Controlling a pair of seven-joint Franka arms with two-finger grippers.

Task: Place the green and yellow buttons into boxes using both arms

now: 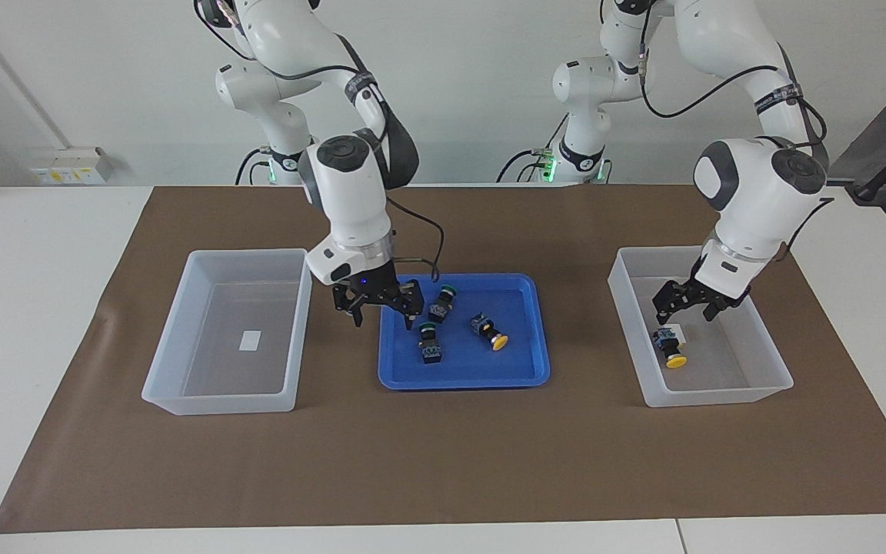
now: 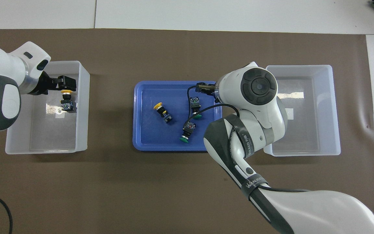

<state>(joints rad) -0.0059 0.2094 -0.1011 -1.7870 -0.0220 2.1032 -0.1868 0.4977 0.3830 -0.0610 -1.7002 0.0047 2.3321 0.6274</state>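
One yellow-capped button [image 1: 671, 348] lies on its side on the floor of the box at the left arm's end [image 1: 767, 383], its cap at 6 o'clock in the facing view. The box at the right arm's end [image 1: 174, 385] holds only its white label. Three more lie on their sides in the blue tray [image 1: 389, 377]: a second yellow button [image 1: 488, 332], cap at 4 o'clock, and two green buttons [image 1: 441, 302] [image 1: 430, 343] beside it toward the right arm's end, caps at 12 o'clock.
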